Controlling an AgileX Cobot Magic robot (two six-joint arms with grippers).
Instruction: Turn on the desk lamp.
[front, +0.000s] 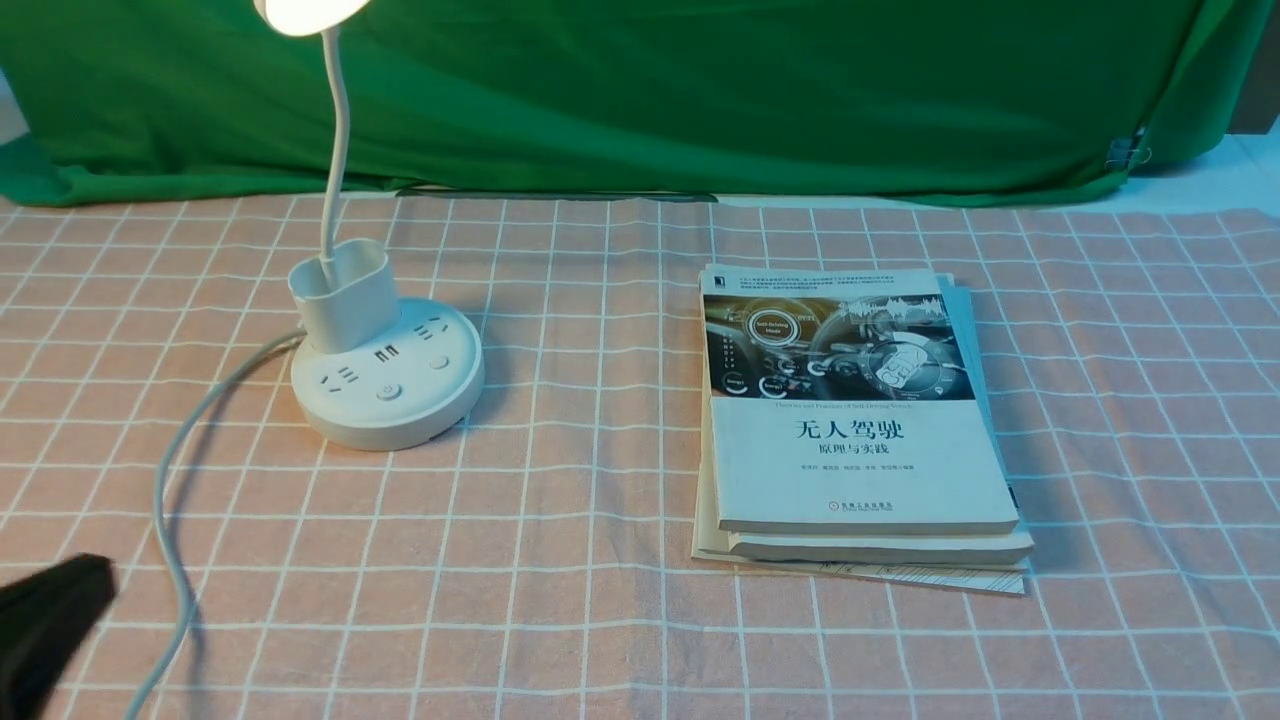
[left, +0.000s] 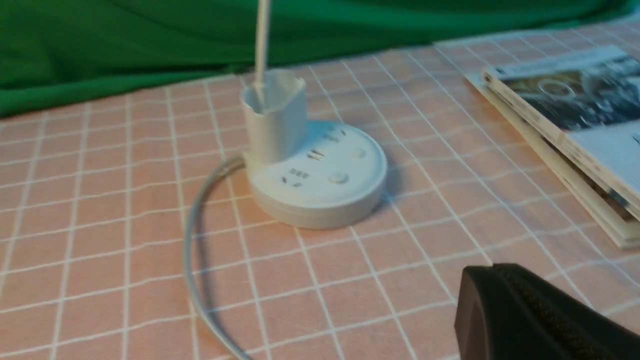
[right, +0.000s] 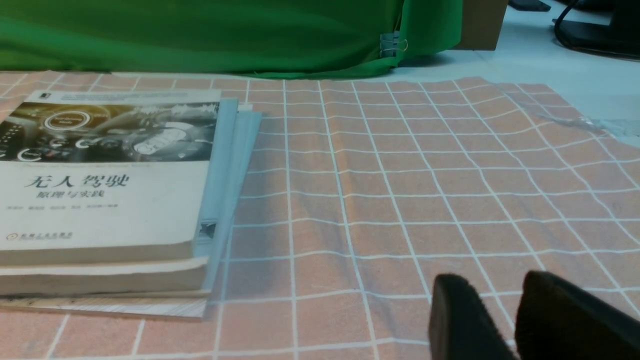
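Standing in oval cup (front: 350, 300) atop base (front: 400, 385) is lit lamp's (front: 312, 12) neck (front: 338, 130), w/ L claw (left: 492, 267) closed & R claw (right: 492, 280) open.

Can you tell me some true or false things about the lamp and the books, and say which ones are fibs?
1. The desk lamp is lit. True.
2. The lamp stands on top of the books. False: it stands on the checked cloth, to the left of the stack of books.
3. The grey cord comes from the lamp's base. True.
4. The left gripper is squeezing the lamp's neck. False: nothing touches the neck.
5. The curtain behind the cloth is red. False: the curtain is green.
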